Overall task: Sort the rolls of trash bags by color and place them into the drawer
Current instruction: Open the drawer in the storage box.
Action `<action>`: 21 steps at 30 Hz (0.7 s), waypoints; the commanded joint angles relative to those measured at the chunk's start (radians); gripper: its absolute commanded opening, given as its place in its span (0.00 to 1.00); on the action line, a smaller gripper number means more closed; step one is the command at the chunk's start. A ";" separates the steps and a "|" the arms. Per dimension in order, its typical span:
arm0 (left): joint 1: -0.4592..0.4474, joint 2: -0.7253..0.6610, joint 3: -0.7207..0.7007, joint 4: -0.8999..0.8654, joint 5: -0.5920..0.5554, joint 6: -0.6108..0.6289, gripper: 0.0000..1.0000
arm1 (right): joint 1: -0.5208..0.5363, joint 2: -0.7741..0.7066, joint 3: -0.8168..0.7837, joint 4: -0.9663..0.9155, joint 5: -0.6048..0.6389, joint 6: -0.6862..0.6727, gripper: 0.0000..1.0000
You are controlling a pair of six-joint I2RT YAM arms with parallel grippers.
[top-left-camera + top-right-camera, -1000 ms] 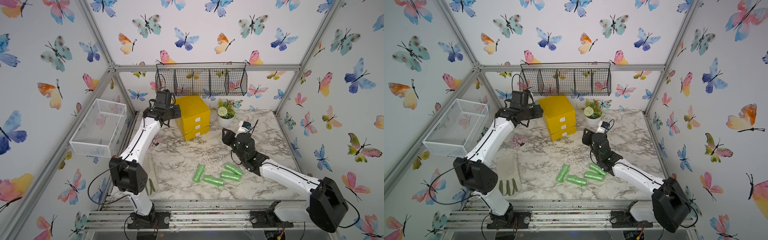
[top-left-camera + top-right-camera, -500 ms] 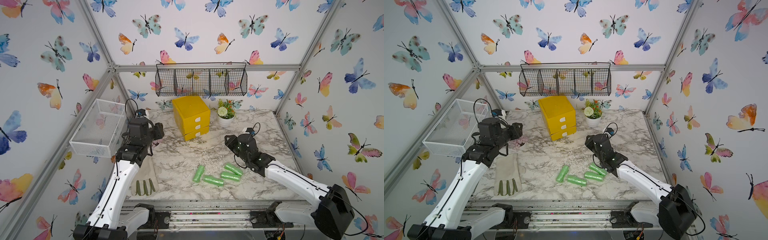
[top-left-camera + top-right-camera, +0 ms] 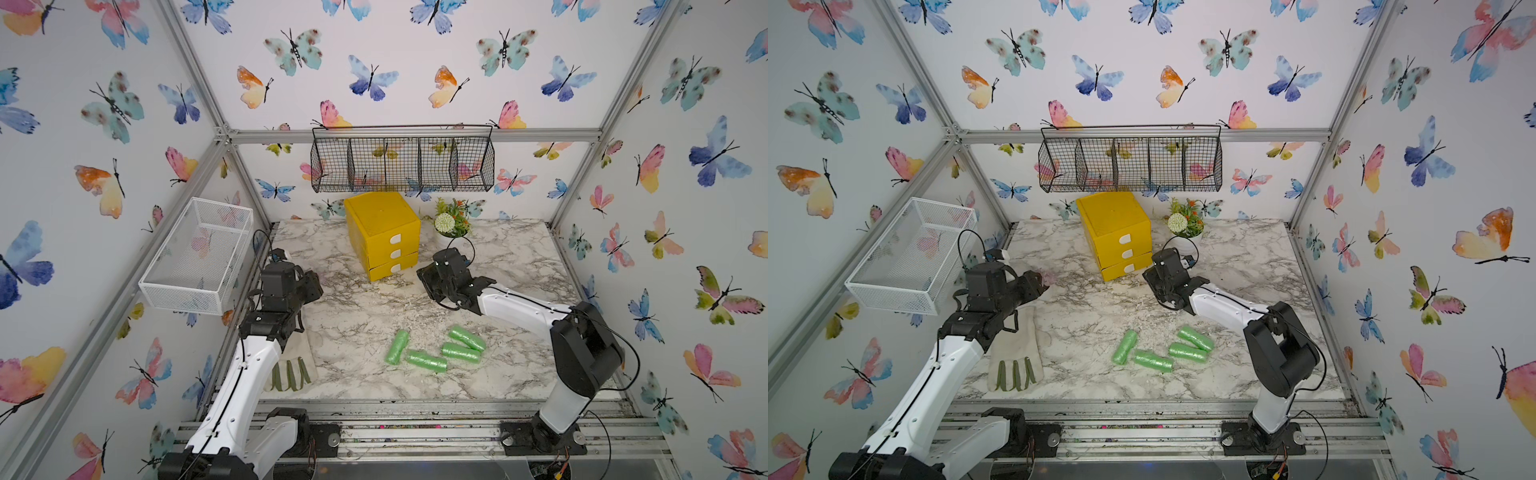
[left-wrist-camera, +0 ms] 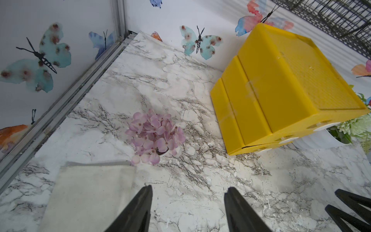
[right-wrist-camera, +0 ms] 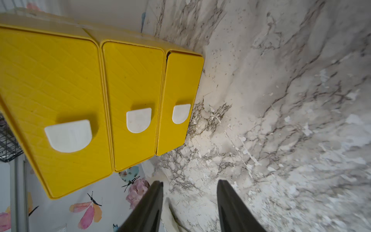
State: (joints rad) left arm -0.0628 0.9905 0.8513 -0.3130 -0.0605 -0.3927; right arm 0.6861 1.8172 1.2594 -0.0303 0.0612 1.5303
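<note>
With the right claw and left claw both spread and empty, and four green rolls loose on the surface well before the yellow drawer, the right should probably pinch the lowest white tab squarely and pull straight.

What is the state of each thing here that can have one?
Drawers: top two shut, bottom slightly ajar.
Green rolls: four, lying loose, none held.
Left gripper: open, empty.
Right gripper: open, empty.
Glove: lying flat.
</note>
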 commanded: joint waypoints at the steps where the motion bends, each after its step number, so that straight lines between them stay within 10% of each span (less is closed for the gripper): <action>1: 0.019 -0.036 -0.018 0.035 0.024 -0.008 0.63 | -0.002 0.071 0.078 -0.026 -0.048 0.085 0.49; 21: 0.056 -0.069 -0.058 0.033 0.088 -0.014 0.64 | 0.007 0.349 0.308 0.054 -0.059 0.151 0.48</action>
State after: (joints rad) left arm -0.0166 0.9379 0.7994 -0.2958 0.0025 -0.4034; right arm 0.6868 2.1460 1.5318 0.0147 -0.0242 1.6833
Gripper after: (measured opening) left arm 0.640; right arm 0.482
